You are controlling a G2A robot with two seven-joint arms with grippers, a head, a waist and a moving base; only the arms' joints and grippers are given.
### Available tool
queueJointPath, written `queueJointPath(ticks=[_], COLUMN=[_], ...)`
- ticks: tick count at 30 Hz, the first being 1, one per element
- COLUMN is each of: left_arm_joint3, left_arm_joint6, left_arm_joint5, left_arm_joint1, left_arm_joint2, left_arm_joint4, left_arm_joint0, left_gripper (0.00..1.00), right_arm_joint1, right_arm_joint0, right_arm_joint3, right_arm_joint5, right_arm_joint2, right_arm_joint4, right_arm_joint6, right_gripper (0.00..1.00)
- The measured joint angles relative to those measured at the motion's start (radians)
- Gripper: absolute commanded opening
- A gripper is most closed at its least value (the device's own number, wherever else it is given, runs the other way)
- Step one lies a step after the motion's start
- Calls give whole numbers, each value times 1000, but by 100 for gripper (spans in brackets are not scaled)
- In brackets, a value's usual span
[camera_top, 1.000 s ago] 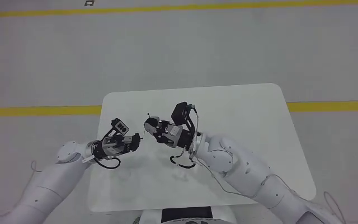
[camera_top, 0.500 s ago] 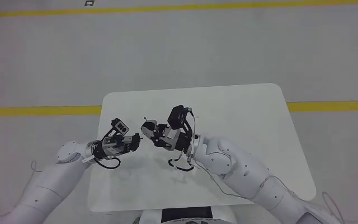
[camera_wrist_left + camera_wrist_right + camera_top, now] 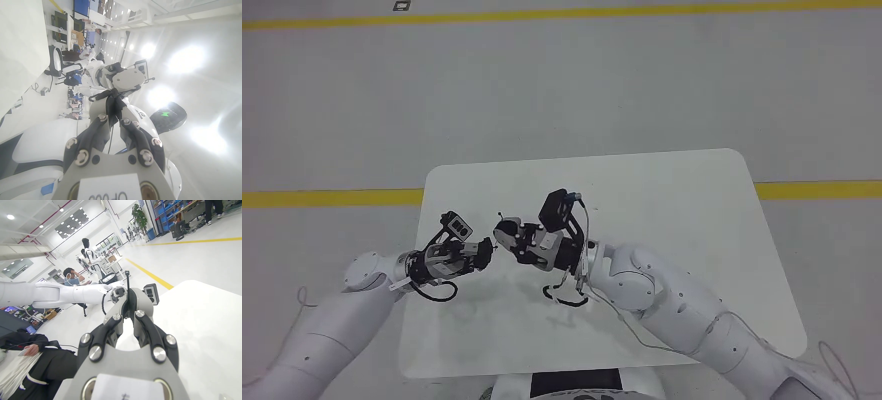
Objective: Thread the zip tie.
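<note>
Now the right gripper [image 3: 129, 295], clamped on the black zip tie [image 3: 128, 281] with the head end standing up past its fingertips, has edged across the white table [image 3: 692, 190] toward the left gripper [image 3: 114, 115] over the last second, while the left arm has kept its place. The left gripper is closed on a dark strip that we take for the tie's other end, held just beside the right one and above the table. With the gap nearly gone, we judge that tail and head are being lined up, and the fine aiming into the slot is not yet done.
</note>
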Motion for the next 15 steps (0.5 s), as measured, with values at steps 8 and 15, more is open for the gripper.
queueJointPath(ticks=[8, 15], left_arm_joint3=[0, 0], left_arm_joint6=[0, 0], left_arm_joint5=[0, 0], left_arm_joint1=[0, 0], left_arm_joint2=[0, 0], left_arm_joint4=[0, 0], left_arm_joint0=[0, 0], left_gripper=[0, 0], right_arm_joint1=[2, 5], right_arm_joint0=[6, 8], right_arm_joint3=[3, -5], right_arm_joint5=[0, 0], right_arm_joint2=[-9, -12], right_arm_joint4=[3, -13], right_arm_joint6=[6, -28], right_gripper=[0, 0])
